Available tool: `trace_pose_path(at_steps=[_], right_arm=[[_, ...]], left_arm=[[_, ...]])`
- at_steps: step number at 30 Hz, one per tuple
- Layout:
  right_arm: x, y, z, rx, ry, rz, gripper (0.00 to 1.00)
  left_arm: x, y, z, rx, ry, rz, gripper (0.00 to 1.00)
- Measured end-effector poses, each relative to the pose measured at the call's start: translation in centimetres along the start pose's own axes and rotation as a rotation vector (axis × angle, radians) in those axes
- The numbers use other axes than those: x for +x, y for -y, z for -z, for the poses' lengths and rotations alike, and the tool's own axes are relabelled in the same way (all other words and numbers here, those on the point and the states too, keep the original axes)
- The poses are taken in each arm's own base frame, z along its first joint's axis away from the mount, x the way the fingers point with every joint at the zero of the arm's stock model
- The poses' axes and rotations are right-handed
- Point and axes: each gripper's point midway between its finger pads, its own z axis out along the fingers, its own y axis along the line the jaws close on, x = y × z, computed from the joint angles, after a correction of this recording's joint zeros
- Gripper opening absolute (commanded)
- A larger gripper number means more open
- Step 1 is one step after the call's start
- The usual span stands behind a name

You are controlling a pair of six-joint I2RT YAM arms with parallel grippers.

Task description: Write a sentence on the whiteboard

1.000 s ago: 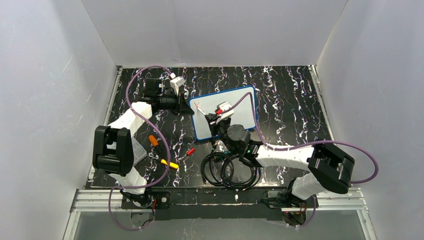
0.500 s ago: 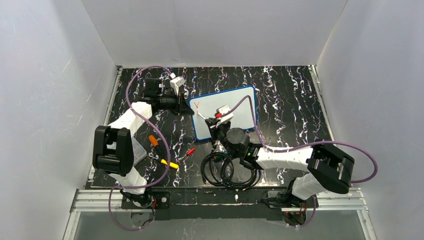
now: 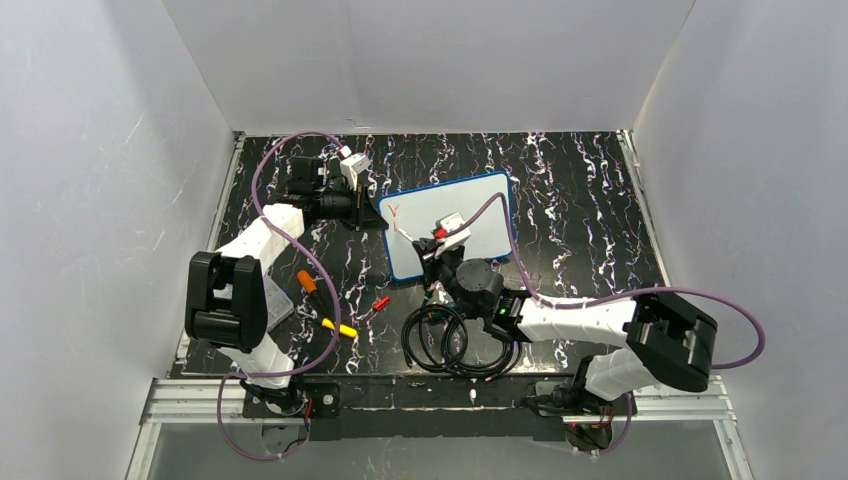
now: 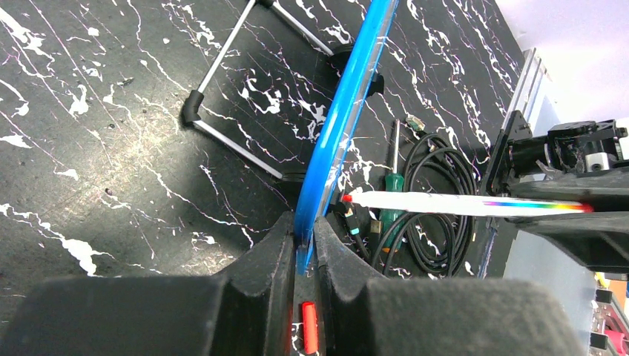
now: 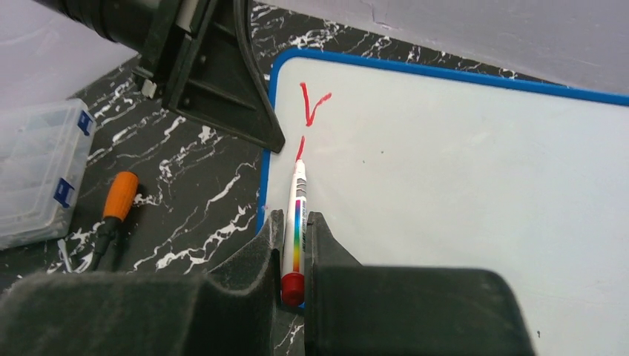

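Observation:
The whiteboard point(image 3: 480, 205) stands tilted on the dark marbled table, white with a blue frame; it also shows in the right wrist view point(image 5: 460, 170). My left gripper point(image 3: 372, 215) is shut on its left edge, the blue frame point(image 4: 348, 111) pinched between the fingers. My right gripper point(image 3: 432, 245) is shut on a white marker point(image 5: 297, 194) with a rainbow stripe and red end. Its red tip touches the board near the upper left corner. Of the sentence only a red "Y" point(image 5: 313, 107) and a short stroke below it show. The marker also shows in the left wrist view point(image 4: 445, 202).
A clear plastic box point(image 5: 37, 170) and an orange-handled tool point(image 3: 307, 281) lie left of the board. A yellow-tipped tool point(image 3: 340, 327) and a small red piece point(image 3: 381, 302) lie nearer. A black cable coil point(image 3: 460, 345) sits under my right arm. A wire stand point(image 4: 237, 111) props the board from behind.
My right gripper has moved the marker a little down the board, and the red mark has grown into a "Y" with a new short stroke. My left gripper has not moved.

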Motion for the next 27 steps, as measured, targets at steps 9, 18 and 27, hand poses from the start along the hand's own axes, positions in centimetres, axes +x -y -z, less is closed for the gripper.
trace_pose_path(at_steps=[9, 18, 27], right_arm=[[-2.7, 0.8, 0.5, 0.035, 0.066, -0.005, 0.01], [-1.5, 0.9, -0.3, 0.052, 0.056, 0.040, 0.01], [-1.4, 0.9, -1.1, 0.060, 0.068, 0.065, 0.01]], left_arm=[[0.0, 0.0, 0.0, 0.000, -0.001, -0.001, 0.00], [0.1, 0.2, 0.2, -0.001, -0.005, -0.001, 0.00], [0.1, 0.1, 0.2, -0.005, -0.006, -0.002, 0.00]])
